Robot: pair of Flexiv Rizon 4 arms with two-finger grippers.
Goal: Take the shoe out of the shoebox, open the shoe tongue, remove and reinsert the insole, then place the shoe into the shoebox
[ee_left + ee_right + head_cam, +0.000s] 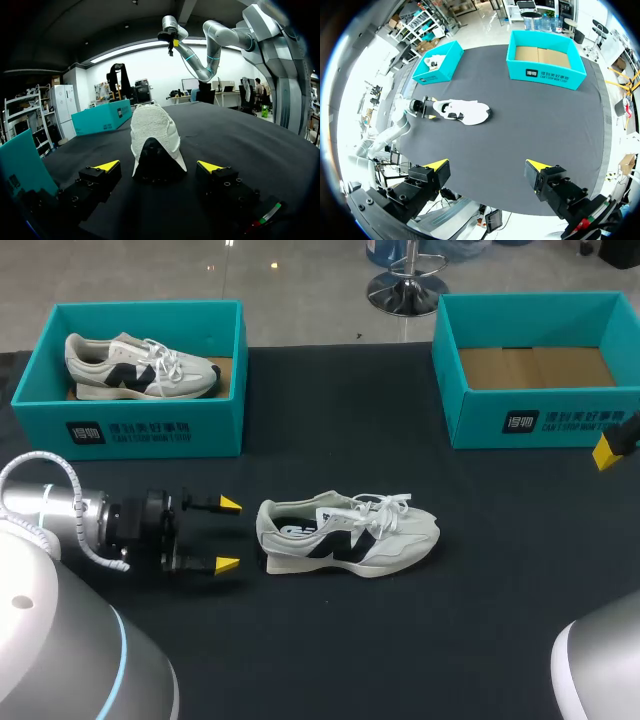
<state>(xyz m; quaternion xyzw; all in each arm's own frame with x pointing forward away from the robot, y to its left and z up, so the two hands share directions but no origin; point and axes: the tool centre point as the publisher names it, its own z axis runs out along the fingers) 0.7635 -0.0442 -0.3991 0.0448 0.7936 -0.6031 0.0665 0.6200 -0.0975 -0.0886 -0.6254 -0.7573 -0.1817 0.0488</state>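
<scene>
**Worktop** (pixel 330 640): black surface that carries the sneaker and both shoeboxes.

**Sneaker** (pixel 348 535): off-white with a dark side marking and white laces. It stands on its sole near the middle of the worktop, outside both boxes. The toe points to the right edge and the heel to the left edge.

**Left gripper** (pixel 228 534): released, with its fingers spread wide, low over the worktop. The sneaker's heel sits just ahead of the yellow tips, in line with the gap between them, and neither finger touches it.

**Right gripper** (pixel 486 165): released, fingers well apart, nothing between them. It hangs high above the worktop toward the right edge.

**Right shoebox** (pixel 540 410): teal, lidless, at the far right corner. Its cardboard floor shows.

**Left shoebox** (pixel 130 425): teal, lidless, at the far left corner. It holds a second sneaker (pixel 140 367) of the same pattern, on its sole with the toe toward the right.
</scene>
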